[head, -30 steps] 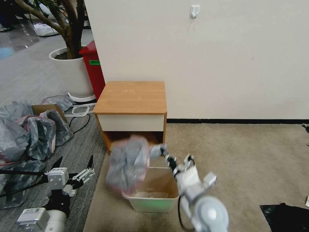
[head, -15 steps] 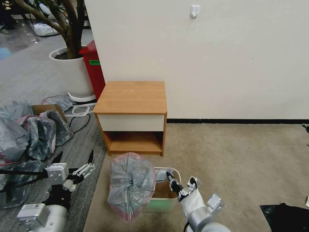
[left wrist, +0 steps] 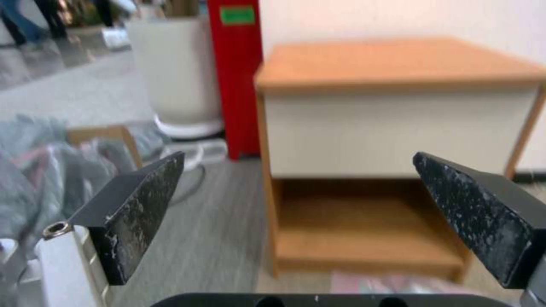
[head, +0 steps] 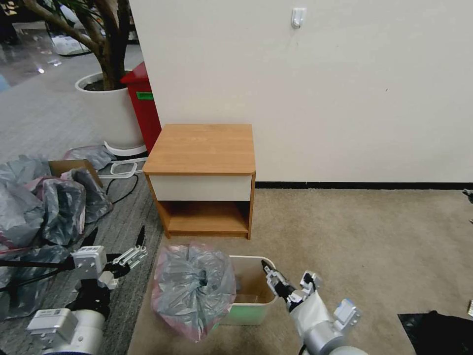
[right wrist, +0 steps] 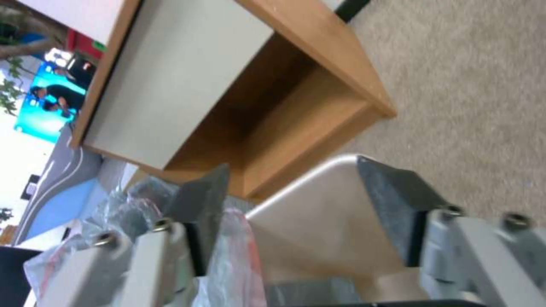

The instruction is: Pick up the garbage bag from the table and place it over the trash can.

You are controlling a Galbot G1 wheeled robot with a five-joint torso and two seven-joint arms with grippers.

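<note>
The garbage bag (head: pixel 193 291), crinkled grey with a pinkish-red edge, lies bunched over the left rim of the cream trash can (head: pixel 256 305) and hangs down its outer side. The can stands on the carpet in front of the table (head: pixel 202 148), whose top is bare. My right gripper (head: pixel 289 278) hovers open at the can's right rim, apart from the bag. In the right wrist view its fingers (right wrist: pixel 199 204) straddle the can's rim (right wrist: pixel 318 179), with the bag (right wrist: pixel 233 260) beside one finger. My left gripper (head: pixel 118 241) hangs open, low at the left, facing the table (left wrist: pixel 398 64).
A heap of grey bags with a cardboard box (head: pixel 44 197) lies on the floor at the left. Behind it stand a white planter (head: pixel 111 111) and a red bin (head: pixel 143 103). The wall runs behind the table. Beige carpet stretches to the right, with a black object (head: pixel 438 330) near the corner.
The right gripper swung the bag down from in front of the table onto the can's left rim, let it go and pulled back. The bag slumped leftward. The left arm barely moved.
</note>
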